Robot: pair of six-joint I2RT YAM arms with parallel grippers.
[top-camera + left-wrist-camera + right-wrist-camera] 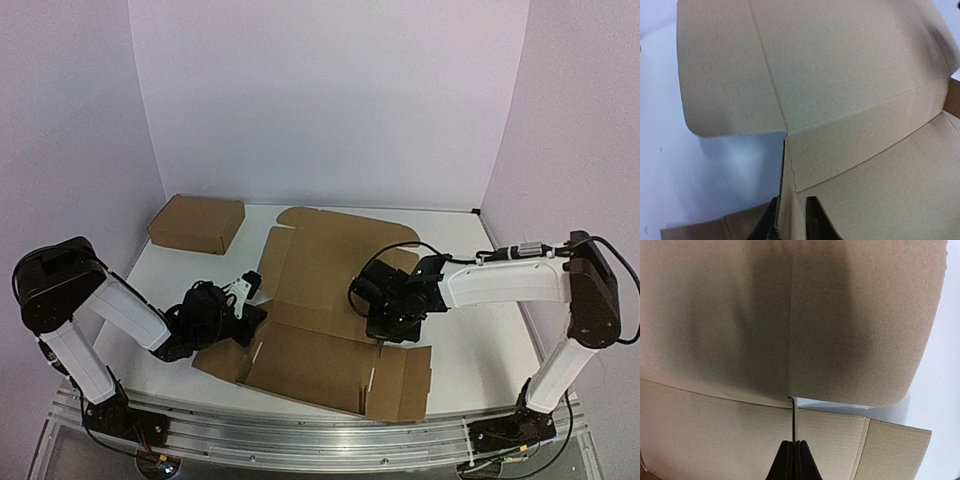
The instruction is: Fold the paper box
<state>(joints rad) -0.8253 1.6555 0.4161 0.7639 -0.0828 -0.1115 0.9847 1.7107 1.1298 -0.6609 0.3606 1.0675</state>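
Note:
The paper box (pixel 330 300) lies as a partly folded brown die-cut sheet in the middle of the table, its round-cornered lid panel at the back. At the sheet's left side my left gripper (pixel 245 315) stands slightly open. In the left wrist view its two fingers (pixel 817 222) straddle a raised side wall of the paper box (pixel 840 75), with the left gripper (pixel 792 225) not pinching it. At the sheet's right side my right gripper (pixel 385 330) is shut. The right wrist view shows the right gripper (pixel 794 450) clamped on the thin upright edge of a flap of the paper box (pixel 740 315).
A ready-made shallow brown cardboard box (pixel 197 222) sits at the back left near the wall. White walls close the table at the back and sides. The white tabletop (pixel 470 340) shows to the right of the sheet.

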